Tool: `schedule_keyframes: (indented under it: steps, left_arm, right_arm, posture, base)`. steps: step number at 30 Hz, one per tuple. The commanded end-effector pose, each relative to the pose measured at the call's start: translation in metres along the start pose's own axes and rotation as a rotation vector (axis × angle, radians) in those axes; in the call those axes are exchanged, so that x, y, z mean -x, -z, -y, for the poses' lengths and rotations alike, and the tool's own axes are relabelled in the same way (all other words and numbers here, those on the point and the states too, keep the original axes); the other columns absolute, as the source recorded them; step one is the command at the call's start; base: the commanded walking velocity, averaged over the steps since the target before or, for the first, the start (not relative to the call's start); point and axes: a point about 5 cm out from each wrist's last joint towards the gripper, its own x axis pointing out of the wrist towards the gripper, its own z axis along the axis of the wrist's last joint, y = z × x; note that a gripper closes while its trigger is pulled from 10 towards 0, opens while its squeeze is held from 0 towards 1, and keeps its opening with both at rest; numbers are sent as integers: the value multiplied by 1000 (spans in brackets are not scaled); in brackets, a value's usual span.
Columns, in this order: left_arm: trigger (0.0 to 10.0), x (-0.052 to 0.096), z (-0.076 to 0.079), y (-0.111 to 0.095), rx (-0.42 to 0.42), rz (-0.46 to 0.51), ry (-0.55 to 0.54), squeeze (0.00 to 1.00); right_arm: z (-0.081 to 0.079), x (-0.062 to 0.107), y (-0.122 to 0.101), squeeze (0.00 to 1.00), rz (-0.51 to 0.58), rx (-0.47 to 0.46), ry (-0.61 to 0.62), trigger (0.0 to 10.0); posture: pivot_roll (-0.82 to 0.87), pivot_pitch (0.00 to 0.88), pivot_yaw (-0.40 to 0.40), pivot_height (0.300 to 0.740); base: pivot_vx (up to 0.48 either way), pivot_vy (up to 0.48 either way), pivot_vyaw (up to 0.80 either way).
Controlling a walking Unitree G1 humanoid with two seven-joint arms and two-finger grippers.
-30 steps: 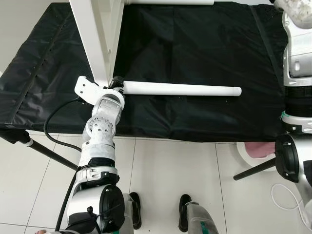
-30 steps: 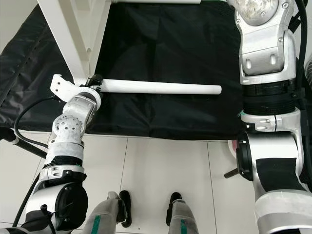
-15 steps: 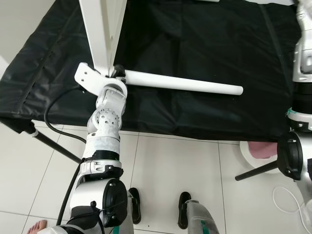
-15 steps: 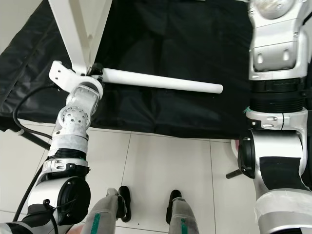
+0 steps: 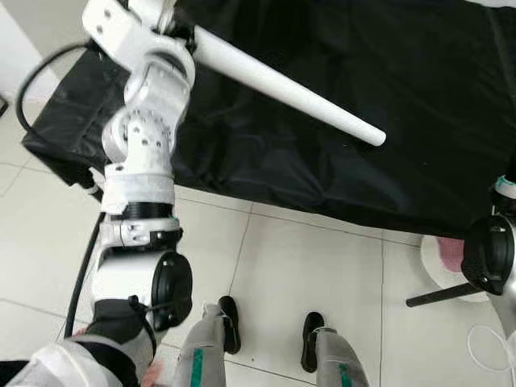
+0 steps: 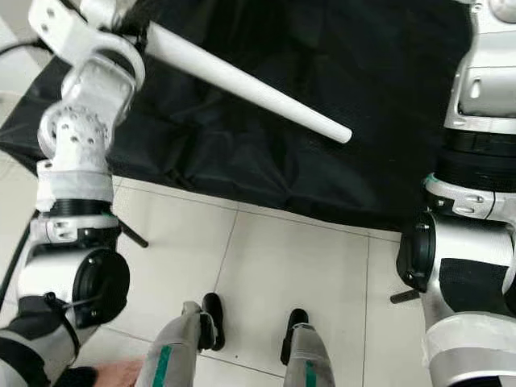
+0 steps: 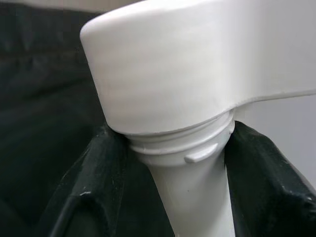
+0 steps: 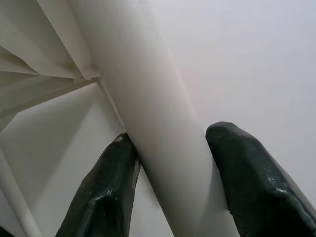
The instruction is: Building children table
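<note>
While the left gripper jaws pinch the table leg at its threaded end, seated in the socket, leg's long axis runs toward 4 o'clock over the black-draped counter; right gripper jaws clamp another white leg.

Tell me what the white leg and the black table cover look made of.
White leg: probably moulded plastic with a smooth, slightly glossy finish; the left wrist view shows a threaded collar and small moulded tab at its end, gripped by the left end effector. Black cover: thin fabric or coated sheet, matte with faint sheen; it wrinkles and drapes over the edge.
</note>
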Motion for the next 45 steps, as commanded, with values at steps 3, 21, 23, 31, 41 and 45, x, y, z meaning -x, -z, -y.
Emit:
schedule_keyframes:
  steps: [3, 21, 23, 31, 41, 45]
  left_arm:
    - [0, 17, 85, -34, 0, 113, 495, 0]
    - [0, 33, 139, -21, -25, 19, 700, 0]
    - [0, 35, 143, -18, -17, 12, 712, 0]
    - [0, 33, 140, -2, -23, -46, 696, 0]
    - [10000, 23, 113, 15, -59, -101, 587, 1000]
    - [10000, 22, 115, 9, -84, -99, 574, 1000]
  right_arm:
    - [19, 21, 16, 0, -89, -85, 228, 0]
    - [-107, 184, 122, 0, -805, -497, 0, 0]
    - [-114, 184, 123, 0, -823, -535, -28, 0]
    - [-142, 180, 117, 0, -881, -705, -134, 0]
    - [-149, 180, 110, 1000, -851, -790, -183, 10000]
    - [-146, 176, 107, 1000, -803, -796, -171, 10000]
  posture:
    - [-75, 215, 106, 740]
    - [-40, 205, 118, 740]
    - [-43, 202, 117, 740]
    - [-51, 210, 121, 740]
    - [-42, 210, 115, 740]
    - [-41, 212, 117, 740]
  base:
    - [0, 0, 0]
    - [0, 0, 0]
    - [0, 0, 0]
    - [0, 0, 0]
    - [0, 0, 0]
    - [0, 0, 0]
